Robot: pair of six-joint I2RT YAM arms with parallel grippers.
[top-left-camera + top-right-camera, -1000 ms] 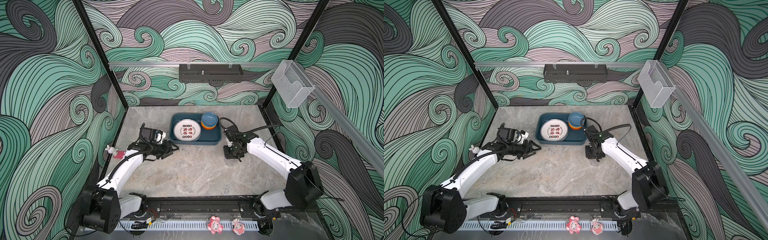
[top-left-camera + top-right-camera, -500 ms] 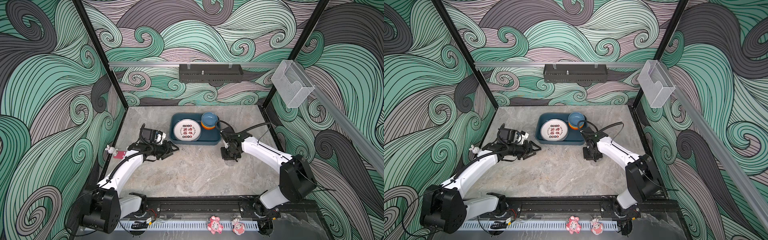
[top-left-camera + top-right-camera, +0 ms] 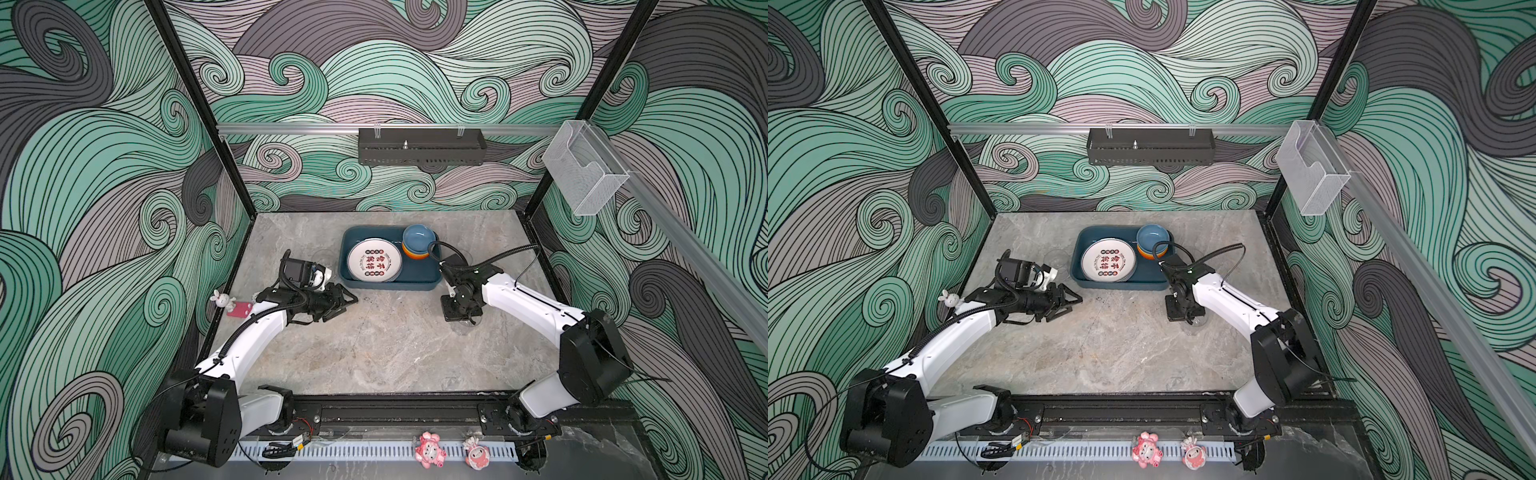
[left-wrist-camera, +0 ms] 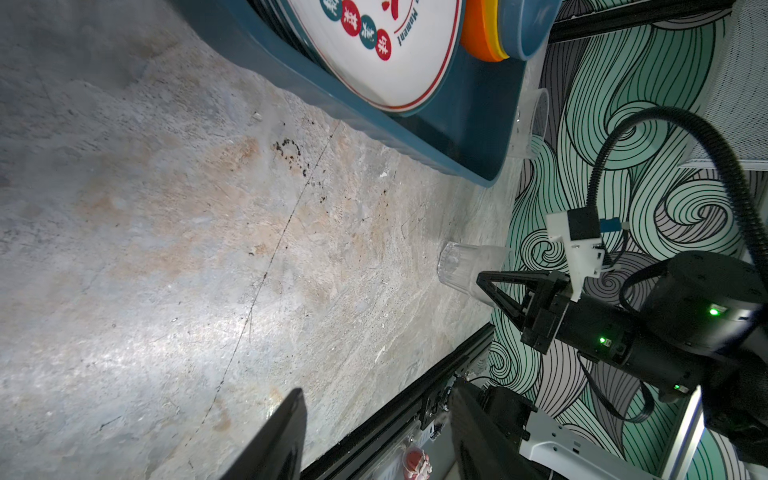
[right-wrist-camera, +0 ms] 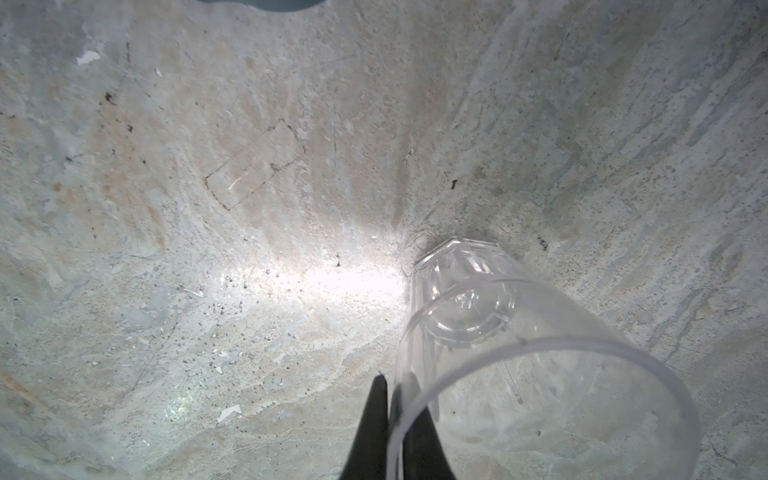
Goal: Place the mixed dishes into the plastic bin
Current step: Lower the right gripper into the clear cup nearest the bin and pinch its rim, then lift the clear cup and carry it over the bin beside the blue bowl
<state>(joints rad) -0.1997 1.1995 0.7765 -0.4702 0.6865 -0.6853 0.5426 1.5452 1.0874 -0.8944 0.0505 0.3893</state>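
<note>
Right wrist: end effector [image 5: 390, 392] seemingly pinches tumbler [image 5: 519, 353].

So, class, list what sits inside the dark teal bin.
In the bin: a white printed plate and a bowl stack, blue on top, orange and yellow rims below. Whatever lies under the plate or inside the lower bowls is covered.

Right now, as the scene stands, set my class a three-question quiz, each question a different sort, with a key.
1. True or false: the round white printed plate lies inside the dark teal plastic bin.
2. Where is the right gripper shut on the clear ribbed tumbler? A) rim B) base C) mid-wall
3. Fill in: the left gripper is ___ and holds nothing.
Key: 1 true; 2 A; 3 open.
</note>
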